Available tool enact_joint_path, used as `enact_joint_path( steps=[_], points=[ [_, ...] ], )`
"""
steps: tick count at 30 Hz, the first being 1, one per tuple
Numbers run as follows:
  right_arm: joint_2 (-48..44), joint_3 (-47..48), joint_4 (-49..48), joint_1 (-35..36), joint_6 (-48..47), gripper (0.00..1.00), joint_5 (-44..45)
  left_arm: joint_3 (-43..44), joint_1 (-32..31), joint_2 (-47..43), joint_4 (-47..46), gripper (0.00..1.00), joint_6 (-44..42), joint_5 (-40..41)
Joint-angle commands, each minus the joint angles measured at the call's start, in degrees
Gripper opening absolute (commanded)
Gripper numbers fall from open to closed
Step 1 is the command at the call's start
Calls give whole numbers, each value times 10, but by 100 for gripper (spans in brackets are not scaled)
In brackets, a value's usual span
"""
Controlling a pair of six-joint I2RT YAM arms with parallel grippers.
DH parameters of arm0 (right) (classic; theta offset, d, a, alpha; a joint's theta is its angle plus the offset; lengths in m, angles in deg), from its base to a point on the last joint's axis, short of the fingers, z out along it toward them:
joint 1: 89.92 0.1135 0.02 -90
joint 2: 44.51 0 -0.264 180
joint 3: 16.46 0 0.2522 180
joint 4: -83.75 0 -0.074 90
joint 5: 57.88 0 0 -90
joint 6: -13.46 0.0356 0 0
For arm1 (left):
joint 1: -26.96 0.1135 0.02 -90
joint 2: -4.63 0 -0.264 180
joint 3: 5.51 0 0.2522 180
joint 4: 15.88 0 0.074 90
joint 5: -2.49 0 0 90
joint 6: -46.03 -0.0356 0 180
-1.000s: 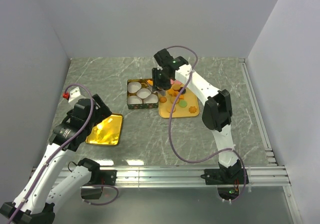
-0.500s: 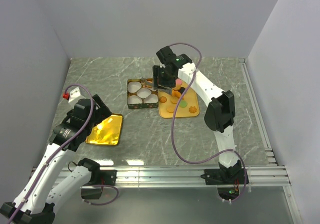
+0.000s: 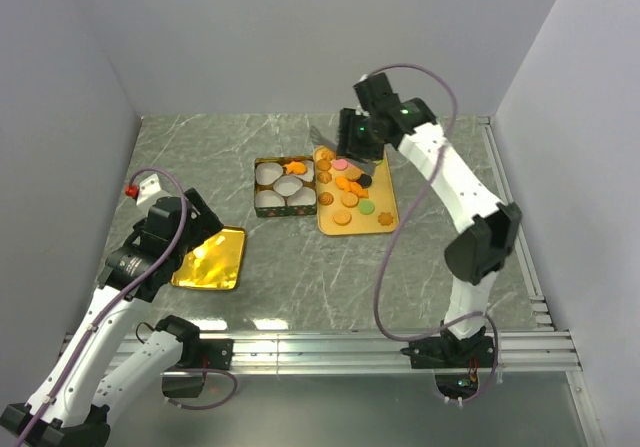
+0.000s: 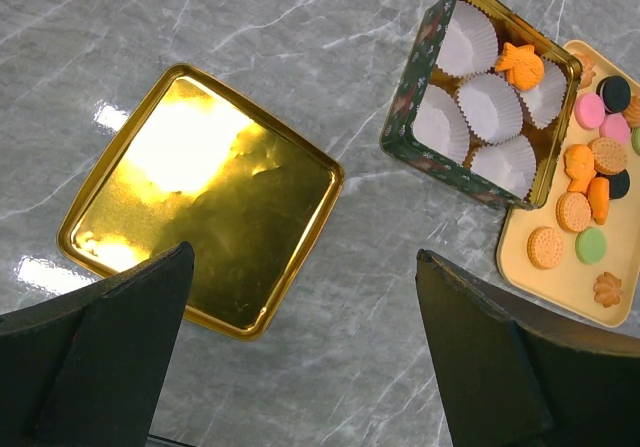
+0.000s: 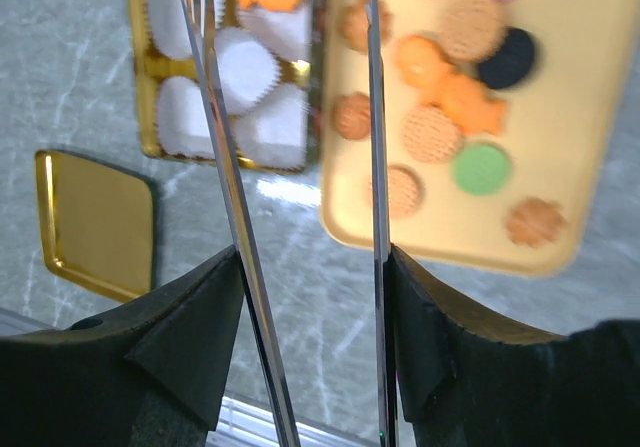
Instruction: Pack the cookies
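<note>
The cookies (image 3: pixel 350 185) lie on a yellow tray (image 3: pixel 385 222): orange, pink, green and black ones. One orange cookie (image 3: pixel 295 167) lies in a white paper cup in the green tin (image 3: pixel 270 210). My right gripper (image 3: pixel 358 145) is part open around metal tongs (image 3: pixel 322 137) and is raised over the tray's far end. The tongs' two arms (image 5: pixel 230 187) stand apart with nothing between the tips. My left gripper (image 4: pixel 300 367) is open and empty above the gold lid (image 4: pixel 200 192). The left wrist view shows the tin (image 4: pixel 408 102), the cookie in it (image 4: pixel 520 65) and the tray's cookies (image 4: pixel 575 210).
The gold lid (image 3: pixel 210 259) lies flat on the marble table, left of the tin. Grey walls close in the back and both sides. An aluminium rail (image 3: pixel 330 349) runs along the near edge.
My right arm has lifted and swung back and to the right, away from the tin. An orange cookie now shows in the tin's far right cup. The left arm has not moved.
</note>
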Motion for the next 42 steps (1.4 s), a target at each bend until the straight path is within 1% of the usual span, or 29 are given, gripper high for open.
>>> enact_joint_path(
  steps=[1,2,4,8,12,34,42],
  points=[
    [-75,-69,-9,-21,-13,63,18,5,3,1,-6,99,0,7],
    [-86,-105,-16,-30,-15,63,31,6,3,2,-7,99,-1,7],
    [-115,-144,-24,-36,-17,62,44,5,3,2,-7,99,0,7],
    [-145,-241,-38,-53,-20,61,61,5,4,0,-6,99,0,7],
    [-153,-288,-53,-57,-24,59,60,5,4,-3,-7,99,0,7],
    [-83,-269,-58,-55,-26,58,59,5,4,-11,-6,99,2,10],
    [-61,-253,-54,-53,-20,55,61,5,4,-11,-8,100,0,8]
  ],
)
